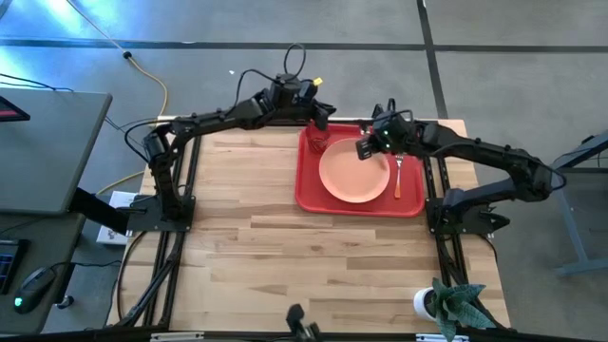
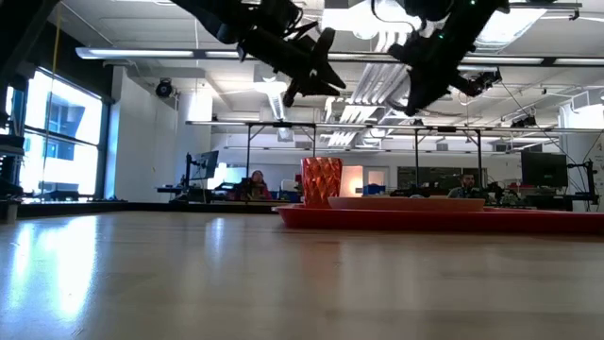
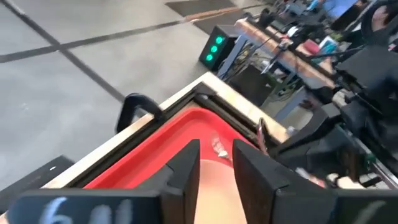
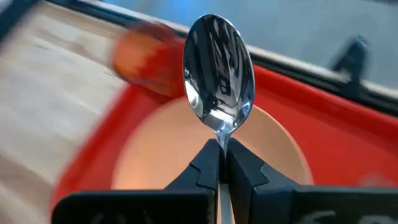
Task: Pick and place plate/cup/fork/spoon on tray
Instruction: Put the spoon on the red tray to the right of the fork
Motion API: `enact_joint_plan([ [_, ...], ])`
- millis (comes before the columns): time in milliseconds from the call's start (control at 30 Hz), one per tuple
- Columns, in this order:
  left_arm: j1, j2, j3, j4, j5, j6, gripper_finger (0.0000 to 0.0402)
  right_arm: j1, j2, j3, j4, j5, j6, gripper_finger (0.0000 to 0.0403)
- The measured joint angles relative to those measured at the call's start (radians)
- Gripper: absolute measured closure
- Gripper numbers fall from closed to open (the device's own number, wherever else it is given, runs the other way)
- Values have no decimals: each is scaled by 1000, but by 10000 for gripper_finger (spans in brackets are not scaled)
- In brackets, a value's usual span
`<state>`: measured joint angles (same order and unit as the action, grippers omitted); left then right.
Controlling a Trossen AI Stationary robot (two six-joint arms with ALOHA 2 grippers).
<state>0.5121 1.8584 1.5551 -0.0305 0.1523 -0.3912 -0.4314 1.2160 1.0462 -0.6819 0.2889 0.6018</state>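
The red tray [image 1: 309, 195] lies at the table's far right. On it are the peach plate [image 1: 353, 173], the dark red cup [image 1: 315, 142] standing upright at its far left corner, and the fork [image 1: 399, 177] lying flat to the right of the plate. My right gripper [image 1: 366, 148] hovers over the plate's far edge, shut on the spoon [image 4: 219, 68]. My left gripper [image 1: 319, 114] is open and empty, up above the cup at the table's far edge. The low view shows the cup [image 2: 321, 181] and the plate [image 2: 406, 202] on the tray [image 2: 444, 219], with both grippers well above them. My right gripper pinches the spoon's thin neck just below the bowl [image 4: 221, 144] between its two fingertips [image 4: 244, 167]. The spoon lies along the fingers, its silver bowl sticking out beyond the tips. It is lifted clear above the plate [image 4: 168, 155]. The fingers hide its handle.
A white pot with a green plant [image 1: 446, 304] stands at the table's near right corner. Bare wood [image 1: 285, 256] covers the table's left and near parts. The tray's far rim lies close to the table's far edge [image 3: 186, 93].
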Motion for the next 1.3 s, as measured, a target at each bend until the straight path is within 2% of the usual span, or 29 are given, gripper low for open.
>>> enact_joint_plan([
  [267, 68, 0, 0, -9, 86, 1, 294, -87, 0, 0, -245, 123, 93, 401],
  [433, 73, 0, 0, -10, 106, 2, 293, -102, 0, -63, -262, 195, 152, 402],
  [633, 73, 0, 0, -28, 107, 58, 293, -103, 0, -268, -214, 215, 320, 402],
  [833, 73, 0, 0, -30, 105, 94, 293, -80, 0, -451, -161, 317, 506, 402],
  [1067, 70, 0, 0, -30, 101, 150, 293, -92, 0, -611, 99, 272, 529, 402],
  [1300, 71, 0, 0, -34, 72, 201, 293, -116, 0, -663, 130, 252, 584, 394],
])
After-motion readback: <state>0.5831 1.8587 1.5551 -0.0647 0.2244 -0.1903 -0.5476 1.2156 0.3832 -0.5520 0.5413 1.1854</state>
